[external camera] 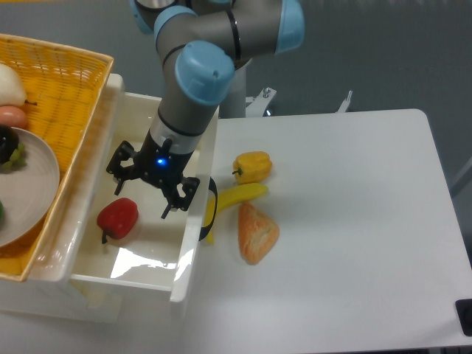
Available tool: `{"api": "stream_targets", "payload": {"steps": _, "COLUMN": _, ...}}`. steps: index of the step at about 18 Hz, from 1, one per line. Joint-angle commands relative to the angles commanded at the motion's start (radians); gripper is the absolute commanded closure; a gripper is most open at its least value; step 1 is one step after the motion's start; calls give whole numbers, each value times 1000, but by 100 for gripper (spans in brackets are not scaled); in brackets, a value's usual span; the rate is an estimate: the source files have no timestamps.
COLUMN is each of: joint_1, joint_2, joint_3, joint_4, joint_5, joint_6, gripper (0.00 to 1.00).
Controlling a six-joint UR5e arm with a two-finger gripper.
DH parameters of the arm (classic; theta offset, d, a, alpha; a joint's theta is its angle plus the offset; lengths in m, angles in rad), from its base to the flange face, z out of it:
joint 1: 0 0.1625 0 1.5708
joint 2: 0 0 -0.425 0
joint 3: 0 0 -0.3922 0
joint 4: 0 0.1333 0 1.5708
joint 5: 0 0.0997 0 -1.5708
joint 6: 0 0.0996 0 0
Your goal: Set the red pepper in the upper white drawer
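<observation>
The red pepper (118, 218) lies on the floor of the upper white drawer (88, 254), toward the drawer's left wall, its dark stem pointing down toward the drawer's near end. Nothing grips it. The gripper (141, 190) hangs above the drawer just to the right of the pepper and a little farther back, apart from it, with its jaws spread open and empty; a small blue light glows on its body. The arm (193, 88) rises from there in grey tube and light-blue joint caps toward the counter's far edge.

The drawer stands pulled out at the counter's left edge, and its dark curved handle (209, 200) faces right, toward the food on the counter (346, 221). Right beside that handle lies a banana (234, 199), partly behind it. A yellow bell pepper (252, 166) sits just behind the banana, and an orange-tan bread piece (257, 234) lies just in front of it, close to its tip. Left of the drawer, a yellow wicker basket (63, 96) overlaps the drawer's left rim and holds a white plate (33, 184) with some fruit on it.
</observation>
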Motion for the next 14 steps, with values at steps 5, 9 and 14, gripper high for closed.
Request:
{"api": "stream_targets", "payload": {"steps": 5, "joint_1": 0, "joint_2": 17, "joint_3": 3, "joint_4": -6, "joint_5": -8, "joint_6": 0, "gripper": 13}}
{"api": "stream_targets", "payload": {"steps": 9, "joint_1": 11, "joint_2": 34, "joint_3": 3, "joint_4": -8, "joint_5": -26, "joint_6": 2, "gripper": 17}}
{"api": "stream_targets", "payload": {"steps": 14, "joint_1": 58, "joint_2": 55, "joint_3": 6, "joint_4": -17, "joint_5": -58, "joint_6": 2, "gripper": 16}}
